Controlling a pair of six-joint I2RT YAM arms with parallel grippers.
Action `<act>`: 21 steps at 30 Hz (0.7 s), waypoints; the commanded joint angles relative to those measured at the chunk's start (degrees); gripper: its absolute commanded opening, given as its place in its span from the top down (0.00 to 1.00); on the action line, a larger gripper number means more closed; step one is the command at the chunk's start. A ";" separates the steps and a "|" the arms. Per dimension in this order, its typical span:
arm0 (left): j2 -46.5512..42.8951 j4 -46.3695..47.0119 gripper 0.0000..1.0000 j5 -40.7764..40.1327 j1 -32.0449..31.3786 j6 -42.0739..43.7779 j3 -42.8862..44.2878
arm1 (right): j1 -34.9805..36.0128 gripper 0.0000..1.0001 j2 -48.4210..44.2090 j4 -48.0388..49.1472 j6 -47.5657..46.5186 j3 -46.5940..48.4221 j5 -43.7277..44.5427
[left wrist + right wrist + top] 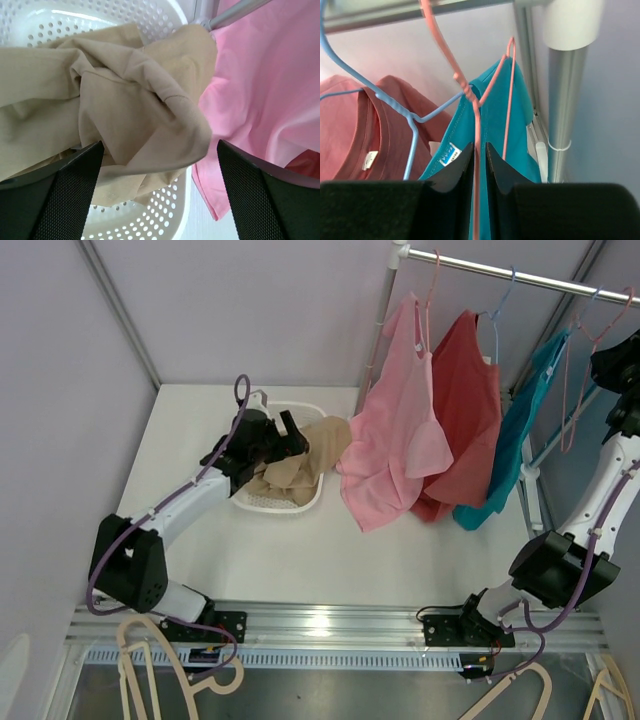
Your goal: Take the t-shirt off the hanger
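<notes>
From above, my left gripper (287, 436) hangs with its jaws spread wide over the white perforated plastic basket (275, 502), which stands toward the far left corner of the white table (300, 560). The crumpled beige t-shirt (305, 468) lies in that basket, off any hanger, spilling over the rim on the side nearest the rack and sitting directly under and beside my open fingers. On the metal rail (520, 276) at the table's far right corner hang a pink t-shirt (395, 440), a red t-shirt (470, 410) and a teal t-shirt (520, 435). A bare pink wire hanger (572, 390) hangs next to them, up where my right arm (560, 560) reaches.

Through my left wrist camera, both black mesh fingers (65, 195) stand far apart at the bottom corners, with the beige cloth bunched between and beyond them, gripped by neither.

Through my right wrist camera, my right gripper (479, 165) has its fingers drawn nearly together with the pink hanger's wire running down the narrow gap. I cannot tell whether they press on it. The beige shirt is out of this view.
</notes>
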 commanded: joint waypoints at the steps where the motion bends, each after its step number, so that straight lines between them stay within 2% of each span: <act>1: -5.24 2.59 0.01 -3.66 -0.97 0.19 -0.19 | -0.18 0.81 -0.64 -4.45 0.85 5.83 3.76; 5: -9.20 4.70 0.00 -5.32 -4.13 1.85 -3.27 | -0.09 0.80 -2.84 -4.98 0.76 6.37 5.69; 13: -13.86 2.32 0.00 -11.47 -9.14 6.07 -1.87 | 0.70 0.60 -4.07 -8.40 1.90 10.14 4.73; 17: -15.36 2.94 0.00 -17.36 -12.31 10.63 -1.60 | 2.89 0.59 -1.18 -15.69 3.31 18.57 6.41; 21: -15.89 4.43 0.01 -21.41 -15.21 13.36 -2.56 | 7.64 0.55 1.11 -19.92 3.49 24.11 9.12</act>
